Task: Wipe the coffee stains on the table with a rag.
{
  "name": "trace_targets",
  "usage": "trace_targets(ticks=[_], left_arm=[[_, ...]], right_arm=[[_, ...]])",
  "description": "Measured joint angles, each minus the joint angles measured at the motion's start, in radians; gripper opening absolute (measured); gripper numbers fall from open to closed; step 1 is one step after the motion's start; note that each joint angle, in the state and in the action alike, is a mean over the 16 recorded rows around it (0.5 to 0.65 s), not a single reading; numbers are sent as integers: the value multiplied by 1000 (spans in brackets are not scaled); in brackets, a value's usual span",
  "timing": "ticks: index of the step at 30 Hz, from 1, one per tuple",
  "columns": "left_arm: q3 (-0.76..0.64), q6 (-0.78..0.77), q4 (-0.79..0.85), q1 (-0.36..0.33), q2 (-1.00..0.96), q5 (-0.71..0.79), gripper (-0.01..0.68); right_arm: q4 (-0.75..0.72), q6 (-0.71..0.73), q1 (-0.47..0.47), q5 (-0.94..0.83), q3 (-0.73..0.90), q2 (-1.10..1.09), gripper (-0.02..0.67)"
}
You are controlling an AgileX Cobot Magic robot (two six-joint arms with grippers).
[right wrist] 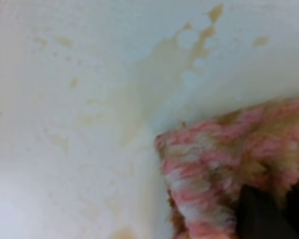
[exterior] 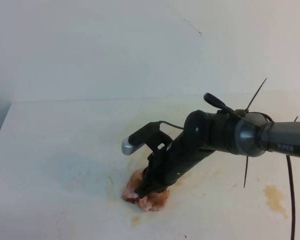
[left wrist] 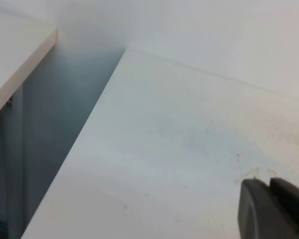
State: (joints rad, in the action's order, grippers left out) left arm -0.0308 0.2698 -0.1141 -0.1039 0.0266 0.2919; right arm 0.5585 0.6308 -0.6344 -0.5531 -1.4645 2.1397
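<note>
The right gripper [exterior: 141,192] reaches down at a slant from the right side of the exterior view and presses its tip into the rag [exterior: 146,196], a lumpy pink-and-cream wad with brown patches that lies on the table [exterior: 55,150] near the front, a little left of centre. The jaws are nearly closed and pinch the cloth between them; in the right wrist view the dark fingertips [right wrist: 256,219] sink into the fuzzy fabric at the lower right corner. The coffee stains [right wrist: 189,45] spread away from the rag as pale tan streaks and small blotches, with a faint yellowish smear around the wad itself, and one separate amber patch sits well apart at the right edge of the table (beside a hanging black cable [exterior: 290,195]). The left gripper [left wrist: 274,211] shows only as a dark blurred shape at the bottom right of its own camera, above bare tabletop, and I cannot tell how far it is open.
</note>
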Motion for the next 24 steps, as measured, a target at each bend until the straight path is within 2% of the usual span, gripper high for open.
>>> trace_targets(ticks=[6, 15, 24], left_arm=[[0, 0, 0, 0, 0, 0, 0], [0, 0, 0, 0, 0, 0, 0], [0, 0, 0, 0, 0, 0, 0]], right_arm=[[39, 24, 38, 37, 0, 32, 37], [30, 25, 196, 87, -17, 49, 36], [-28, 26, 313, 24, -43, 44, 36]])
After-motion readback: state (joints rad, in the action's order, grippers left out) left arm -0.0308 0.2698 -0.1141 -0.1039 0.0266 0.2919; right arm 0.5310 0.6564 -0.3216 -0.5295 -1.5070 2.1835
